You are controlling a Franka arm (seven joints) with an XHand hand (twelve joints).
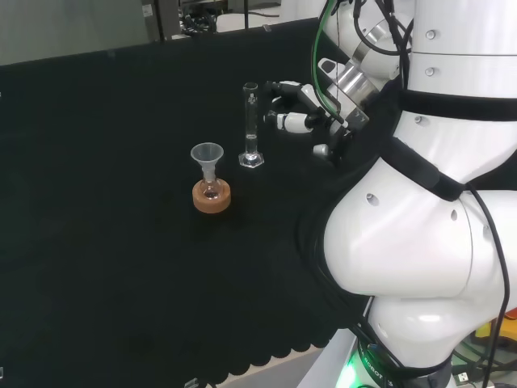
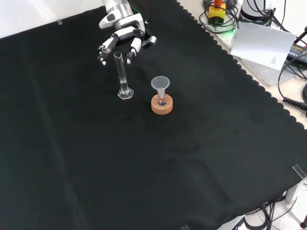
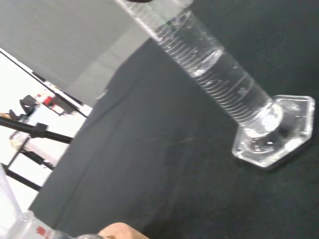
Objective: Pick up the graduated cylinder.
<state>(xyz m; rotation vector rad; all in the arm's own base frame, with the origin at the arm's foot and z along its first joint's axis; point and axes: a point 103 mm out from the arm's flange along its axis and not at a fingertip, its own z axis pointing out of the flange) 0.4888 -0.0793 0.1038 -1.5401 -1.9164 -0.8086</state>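
— What's closest to the front camera?

— Black cloth (image 2: 144, 167), bare and wide across the lower part of the front view. Going farther back, a small clear flask (image 2: 161, 100) sits in a cork ring (image 2: 161, 106), with a clear funnel (image 2: 160, 84) standing in its neck. Something reddish shows at the bottom of the flask, though I cannot tell what it is.

— And the graduated cylinder?

— Standing upright on its hexagonal foot, the graduated cylinder (image 2: 123, 76) is just to the left of the cork ring in the front view and slightly farther off. In the head view the graduated cylinder (image 1: 251, 123) is to the right of the funnel (image 1: 207, 153) and the ring (image 1: 212, 196). It rests on the cloth, not lifted. The wrist view shows its graduation marks and a clear liquid level partway up the tube (image 3: 209, 64).

— Where is the hand?

— Behind the cylinder in the front view, the hand (image 2: 121, 36) reaches toward its upper part. In the head view the hand (image 1: 297, 109) is just right of the tube's top.

— Is it gripping?

— No. The fingers (image 1: 284, 121) are spread and gently bent, pointing at the tube, holding nothing. Whether a fingertip touches the glass I cannot tell.

— Anything beyond?

— The arm's white links (image 1: 420, 202) at the head view's right.
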